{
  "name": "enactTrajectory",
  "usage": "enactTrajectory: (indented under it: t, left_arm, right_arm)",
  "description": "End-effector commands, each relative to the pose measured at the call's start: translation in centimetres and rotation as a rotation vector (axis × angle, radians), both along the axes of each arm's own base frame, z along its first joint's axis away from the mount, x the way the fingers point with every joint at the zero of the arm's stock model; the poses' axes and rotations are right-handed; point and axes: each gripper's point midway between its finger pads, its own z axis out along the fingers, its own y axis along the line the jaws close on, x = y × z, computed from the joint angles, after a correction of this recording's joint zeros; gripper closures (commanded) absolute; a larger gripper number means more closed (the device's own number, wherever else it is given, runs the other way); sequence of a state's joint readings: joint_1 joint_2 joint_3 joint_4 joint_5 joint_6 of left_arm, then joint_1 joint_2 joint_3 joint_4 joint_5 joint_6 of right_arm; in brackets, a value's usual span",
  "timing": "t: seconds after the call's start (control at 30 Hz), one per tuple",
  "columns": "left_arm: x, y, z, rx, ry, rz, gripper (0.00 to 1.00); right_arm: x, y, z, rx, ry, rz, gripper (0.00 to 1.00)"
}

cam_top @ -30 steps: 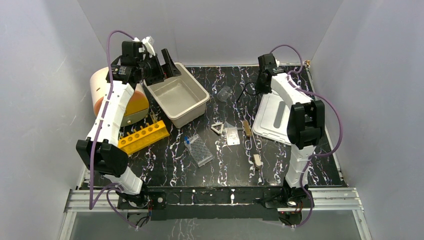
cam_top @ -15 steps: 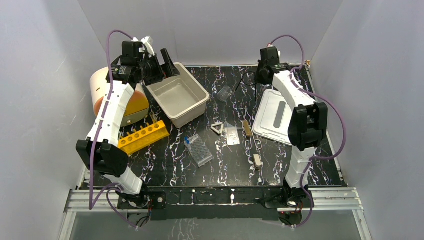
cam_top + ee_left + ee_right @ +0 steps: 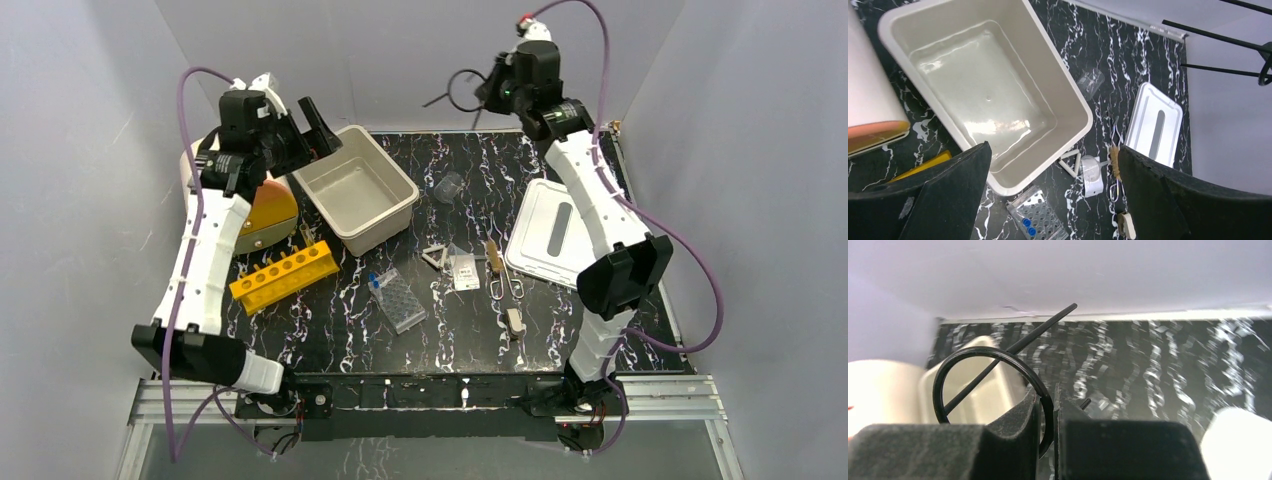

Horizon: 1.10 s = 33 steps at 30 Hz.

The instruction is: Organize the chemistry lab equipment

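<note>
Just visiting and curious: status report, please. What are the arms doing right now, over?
Left gripper open, over the tub. Right gripper shut on wire stand, held high at the back. No obstruction seen.

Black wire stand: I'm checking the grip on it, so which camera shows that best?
Right wrist: the black wire stand appears close up, its ring pinched in the right gripper. Top external shows it whole but small, held aloft. Left wrist catches only legs and a ring sliver at its corner.

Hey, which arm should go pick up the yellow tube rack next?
Left. The left tool is open and empty, and the yellow tube rack lies on that side; the right tool is shut on the black wire stand.
</note>
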<state>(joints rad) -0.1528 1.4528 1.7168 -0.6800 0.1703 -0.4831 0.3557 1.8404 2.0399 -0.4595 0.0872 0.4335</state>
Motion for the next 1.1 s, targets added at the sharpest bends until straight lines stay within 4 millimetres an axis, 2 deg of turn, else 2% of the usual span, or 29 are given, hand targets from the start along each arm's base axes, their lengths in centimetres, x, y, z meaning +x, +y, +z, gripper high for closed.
enactTrajectory:
  t: [0.0, 0.07, 0.1, 0.17, 0.27, 0.37, 0.67, 1.07]
  left_arm:
    - [-1.8, 2.2, 2.9, 0.014, -0.094, 0.120, 0.04]
    - [-2.6, 3.4, 3.4, 0.030, -0.114, 0.183, 0.04]
    - [-3.2, 4.0, 3.4, 0.036, -0.118, 0.215, 0.04]
    - [-4.2, 5.0, 2.9, 0.034, -0.116, 0.272, 0.04]
    - [-5.7, 5.6, 3.2, 0.002, -0.151, 0.315, 0.04]
    - [-6.6, 5.7, 3.7, -0.023, -0.170, 0.326, 0.04]
    - [-7.5, 5.0, 2.9, -0.064, -0.116, 0.314, 0.05]
    - [-7.5, 4.9, 2.2, -0.031, -0.067, 0.294, 0.05]
  right_arm:
    - [-3.1, 8.3, 7.8, 0.049, -0.217, 0.209, 1.00]
    - [-4.3, 11.9, 8.5, 0.058, -0.248, 0.295, 1.00]
    - [-4.7, 13.5, 8.1, 0.057, -0.248, 0.330, 1.00]
    - [-6.1, 16.5, 8.4, 0.060, -0.267, 0.405, 1.00]
    - [-7.8, 20.6, 6.8, 0.043, -0.262, 0.495, 1.00]
    - [-8.4, 23.2, 4.3, 0.024, -0.226, 0.523, 1.00]
    - [-5.8, 26.3, -4.1, -0.055, -0.109, 0.471, 1.00]
    - [-2.9, 28.0, -13.8, -0.114, 0.031, 0.406, 1.00]
